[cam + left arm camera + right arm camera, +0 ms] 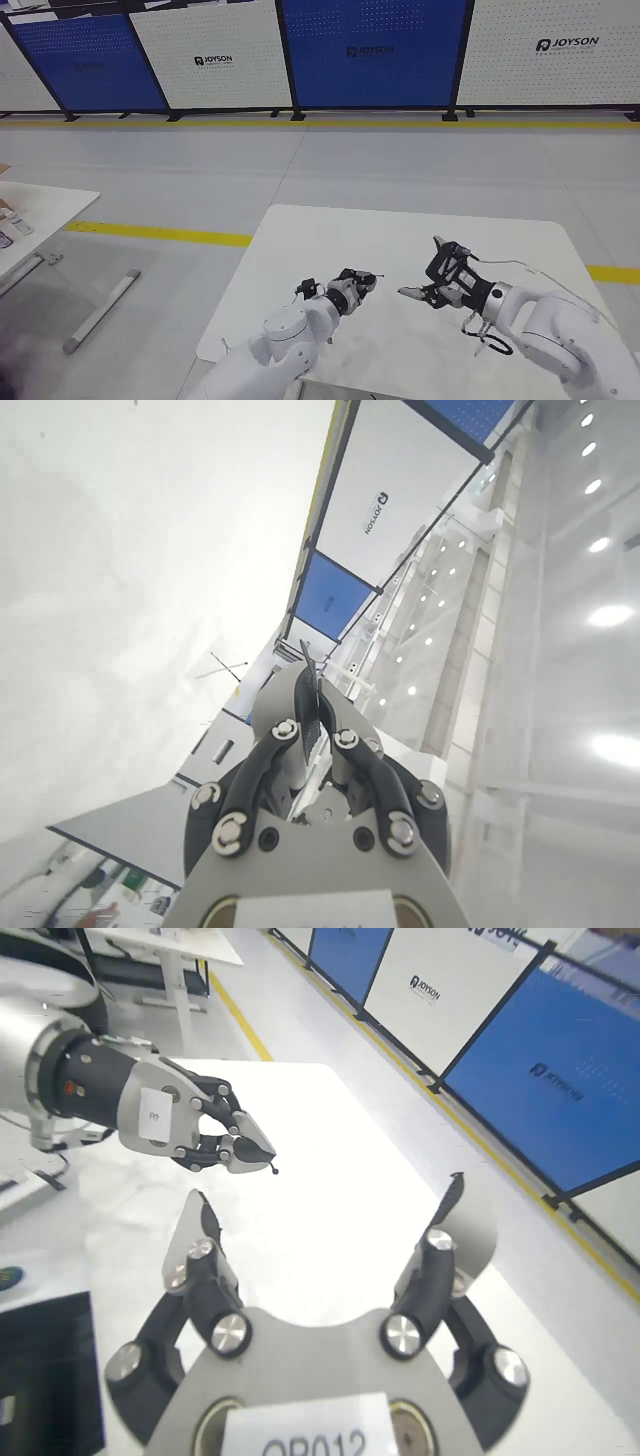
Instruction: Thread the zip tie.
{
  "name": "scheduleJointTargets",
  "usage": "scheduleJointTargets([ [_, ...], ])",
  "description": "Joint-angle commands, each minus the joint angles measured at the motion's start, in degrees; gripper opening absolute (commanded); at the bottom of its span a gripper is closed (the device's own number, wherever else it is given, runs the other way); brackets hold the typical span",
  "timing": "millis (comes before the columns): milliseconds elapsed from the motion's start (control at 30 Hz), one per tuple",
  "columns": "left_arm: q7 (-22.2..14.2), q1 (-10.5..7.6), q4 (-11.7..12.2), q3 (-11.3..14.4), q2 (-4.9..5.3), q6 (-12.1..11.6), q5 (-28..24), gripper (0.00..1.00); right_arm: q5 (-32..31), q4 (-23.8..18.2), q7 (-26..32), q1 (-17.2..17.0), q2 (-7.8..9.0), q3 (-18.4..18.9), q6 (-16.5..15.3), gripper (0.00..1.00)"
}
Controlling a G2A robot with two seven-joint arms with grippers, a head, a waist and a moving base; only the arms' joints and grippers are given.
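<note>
Holds the left end effector [314, 680] pinched shut on the zip tie [305, 650], fingertips [300, 692] pressed together. Spreads the right end effector's [325, 1184] fingers [200, 1228] wide apart. Angles both arms inward, so that the two end effectors face each other tip to tip, near but not touching.

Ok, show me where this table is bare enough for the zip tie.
Bare: the table from its far edge up to both grippers, far corners included. Crowded: the middle, where the left gripper, shut on the zip tie, faces the open right gripper.
</note>
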Motion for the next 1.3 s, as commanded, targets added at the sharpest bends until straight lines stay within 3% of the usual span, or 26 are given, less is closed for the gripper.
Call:
scheduleJointTargets([
  [0,-0.08,0.70,-0.21,0.75,0.06,-1.60,6.26,0.00,10.44,0.68,3.55,0.39,0.34,-0.42,0.00,1.00],
  [67,-0.78,1.35,-0.24,1.16,0.02,-2.88,8.03,0.00,18.06,2.52,6.68,1.81,0.43,-1.14,0.00,1.00],
  [500,-0.82,1.36,-0.12,1.09,0.00,-3.27,8.48,0.00,18.06,2.52,6.68,1.81,0.43,-1.14,0.00,1.00],
  [567,0.01,1.49,0.10,1.45,-0.01,-5.26,13.56,0.00,22.63,2.78,7.32,1.06,0.28,-1.29,0.00,1.00],
  [733,3.70,3.24,0.01,3.83,-0.19,-9.70,28.27,0.00,42.26,8.11,16.16,3.37,-0.20,-0.56,0.00,1.00],
  [833,5.25,4.30,-0.13,4.84,-0.22,-10.41,35.91,0.00,51.83,11.93,21.85,4.61,-1.03,-0.23,0.00,1.00],
  [900,5.56,4.70,-0.17,5.43,-0.23,-9.57,39.95,0.00,55.77,14.50,25.10,5.18,-1.77,-0.33,0.00,1.00],
  [1000,5.79,5.09,-0.70,5.88,-0.62,-8.97,40.53,0.00,61.87,18.38,31.02,6.60,-3.46,-0.62,0.00,1.00],
  [1267,5.79,5.09,-0.70,5.88,-0.62,-8.97,40.53,0.00,61.87,18.38,31.02,6.60,-3.46,-0.62,0.00,1.00],
])
